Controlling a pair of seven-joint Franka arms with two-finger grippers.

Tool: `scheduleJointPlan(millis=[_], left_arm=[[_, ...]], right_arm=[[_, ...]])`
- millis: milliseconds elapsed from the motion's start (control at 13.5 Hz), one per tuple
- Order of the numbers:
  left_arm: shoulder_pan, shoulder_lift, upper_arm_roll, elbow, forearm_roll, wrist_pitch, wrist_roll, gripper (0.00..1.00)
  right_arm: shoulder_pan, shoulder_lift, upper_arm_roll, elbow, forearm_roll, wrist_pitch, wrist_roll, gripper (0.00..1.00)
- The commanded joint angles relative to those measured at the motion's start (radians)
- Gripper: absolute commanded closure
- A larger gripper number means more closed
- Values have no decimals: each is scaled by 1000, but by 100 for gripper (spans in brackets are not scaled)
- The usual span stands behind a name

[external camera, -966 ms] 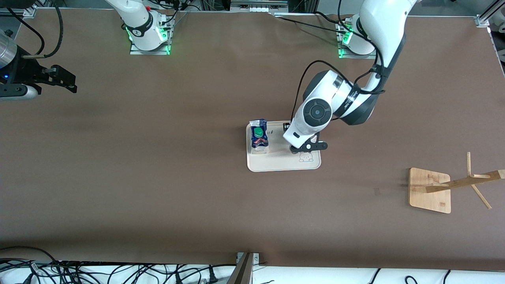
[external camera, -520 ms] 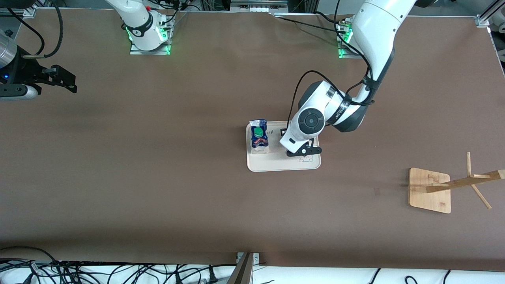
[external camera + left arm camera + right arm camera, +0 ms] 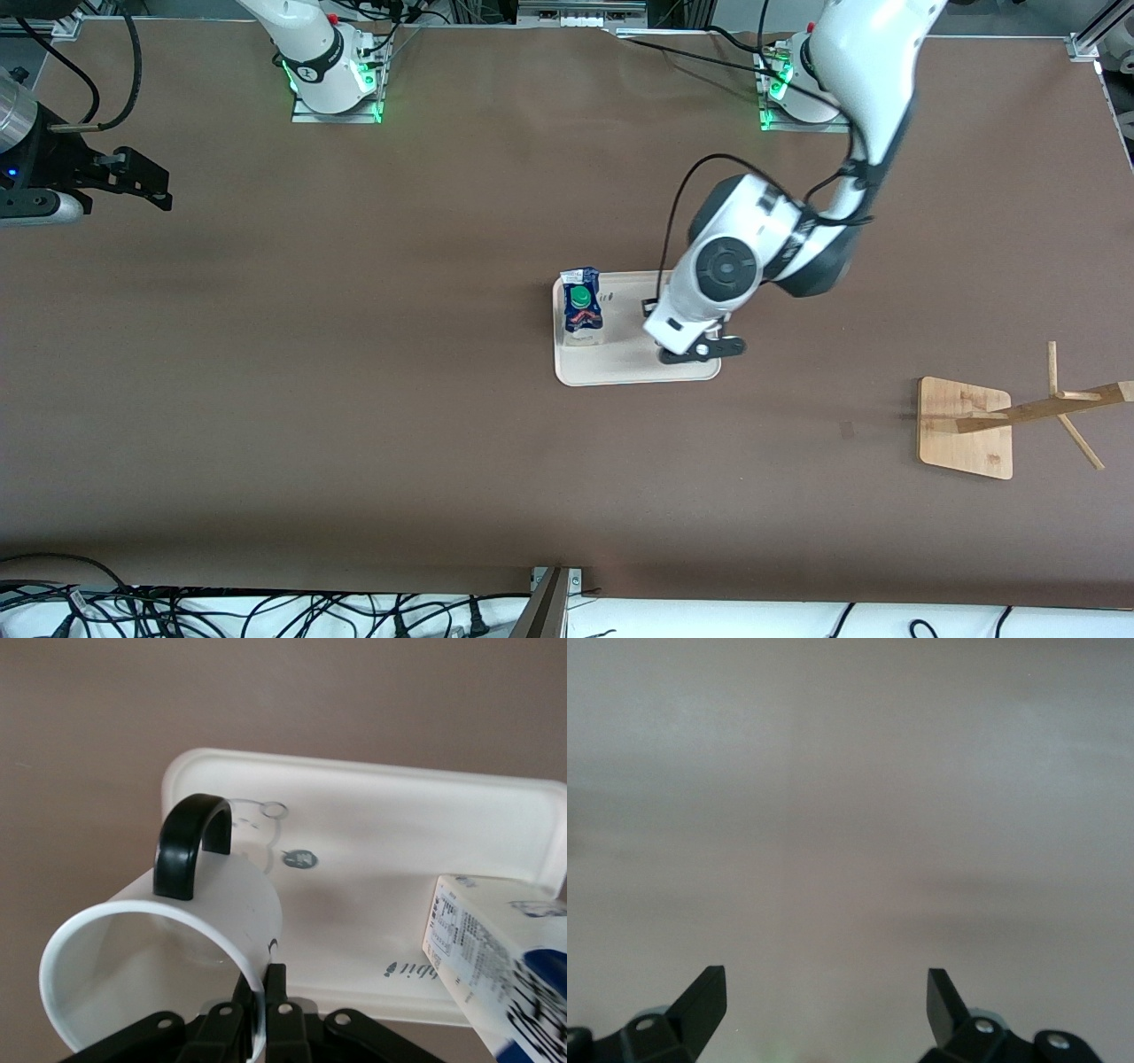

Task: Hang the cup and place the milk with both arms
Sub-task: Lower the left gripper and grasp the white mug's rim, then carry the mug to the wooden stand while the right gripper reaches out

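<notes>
A: Left gripper (image 3: 259, 1010) — we see it clamped on the rim of the cup (image 3: 177, 957), one finger inside, one outside, black handle (image 3: 190, 843) up top. It hangs over the tray (image 3: 620, 368), at the end toward the left arm.

B: Agreed. Milk (image 3: 582, 306)?

A: Standing upright on the tray, at the end toward the right arm, apart from the cup.

B: Right gripper (image 3: 826, 1001)?

A: Fingers spread wide, holding nothing, over bare table well away from the tray. That arm waits.

B: We also log the wooden rack (image 3: 1019, 415), well clear of the tray, toward the left arm's end.
</notes>
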State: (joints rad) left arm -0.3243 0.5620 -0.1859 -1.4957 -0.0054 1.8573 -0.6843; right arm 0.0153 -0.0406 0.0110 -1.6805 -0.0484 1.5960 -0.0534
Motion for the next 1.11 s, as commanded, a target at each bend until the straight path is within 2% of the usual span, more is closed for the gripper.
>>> scheduleJointPlan(millis=[0,149,446,743,891,1040], left_arm=[[69,-37,0,186,19,-263,23,100],[135,-51,0,280,63,-377,102,100],[276,-114,0,296,136,-389,409,100],[430,-114,-12,347,113,-383,497,100],[523,-114,-12,345,29,-385,538,100],[545,-107,-4,345,4,-383,589,100]], right_arm=[[-5,7,7,19,-10,-5,-6,0],[-5,7,7,19,-7,-5,-6,0],[3,7,15,36,1,-5,-6,0],[41,30,20,64,24,24,-19,0],[49,45,20,71,38,19,-54,0],[98,65,20,71,68,13,-77,0]])
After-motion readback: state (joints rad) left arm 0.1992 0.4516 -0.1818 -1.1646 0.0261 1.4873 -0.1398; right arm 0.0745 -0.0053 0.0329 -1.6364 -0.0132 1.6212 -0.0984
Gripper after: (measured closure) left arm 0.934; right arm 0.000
